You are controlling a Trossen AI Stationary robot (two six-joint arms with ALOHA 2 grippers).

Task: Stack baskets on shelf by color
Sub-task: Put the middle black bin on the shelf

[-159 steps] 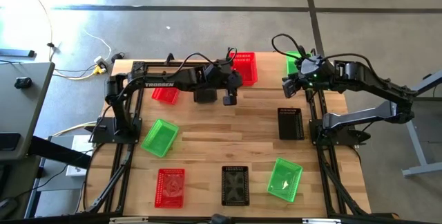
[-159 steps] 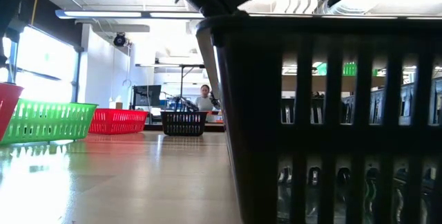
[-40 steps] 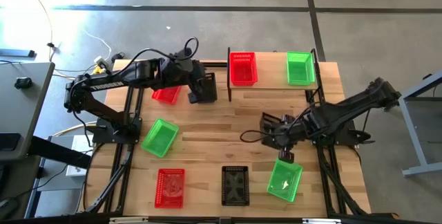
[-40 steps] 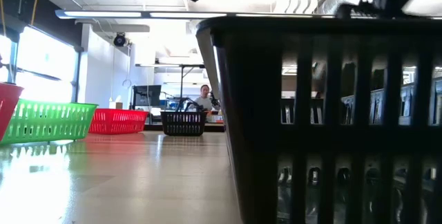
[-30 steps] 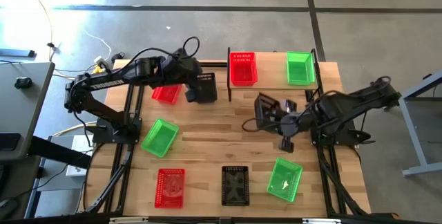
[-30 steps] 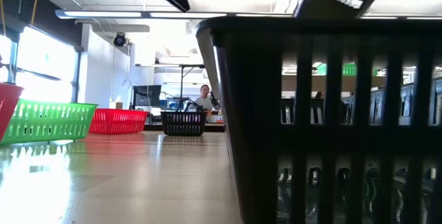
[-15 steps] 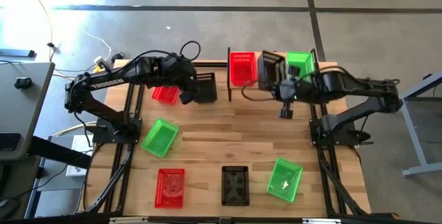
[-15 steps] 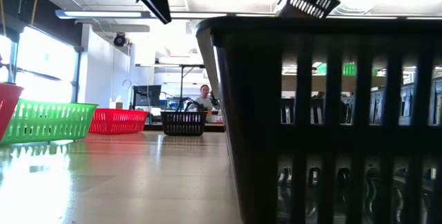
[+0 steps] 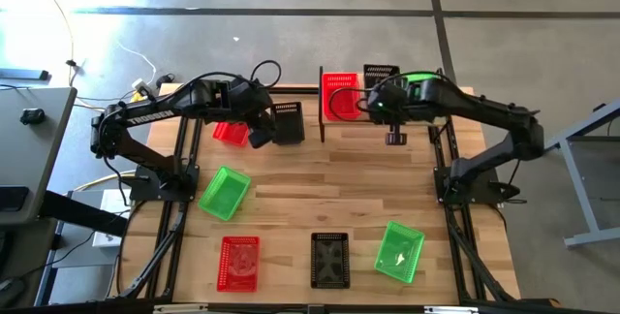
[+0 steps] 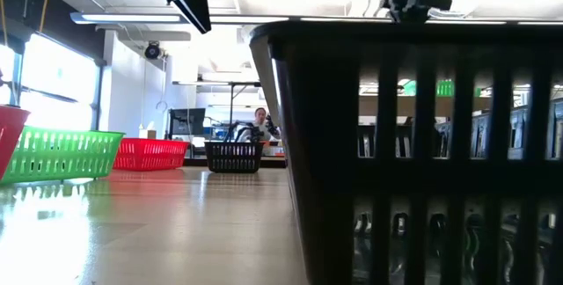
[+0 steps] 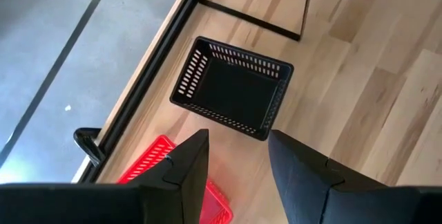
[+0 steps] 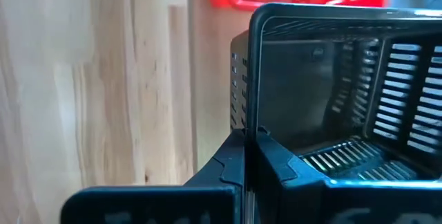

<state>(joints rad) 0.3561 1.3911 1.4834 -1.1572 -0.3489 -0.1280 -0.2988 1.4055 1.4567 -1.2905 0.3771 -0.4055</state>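
- The right gripper [image 9: 380, 101] hung over the shelf [image 9: 382, 110] at the far edge of the surface [image 9: 320, 193], its jaws pinched shut on one wall of a black basket [image 9: 380, 72].
- That carried basket [image 12: 331, 99] sat in the air between the red basket [image 9: 339, 96] and the green basket [image 9: 421, 89] already on the shelf; whether it touched the board could not be told.
- The left gripper [image 9: 258, 136] hovered above the surface just beside a second black basket [image 9: 288, 120], jaws spread apart and holding nothing.
- In the left wrist view this black basket [image 11: 233, 88] stood upright on the wood, near the shelf's black post, with a red basket [image 11: 169, 175] partly hidden under the fingers [image 11: 186, 169].
- Another red basket [image 9: 231, 132] lay under the left arm, close to that black basket.
- Nearer the front of the surface lay a green basket [image 9: 224, 193] on the left, then a red basket [image 9: 239, 262], a black basket [image 9: 329, 259] and a green basket [image 9: 399, 251] in a rough row, all apart from each other.
- The low view was largely filled by the near black basket [image 10: 413, 153].
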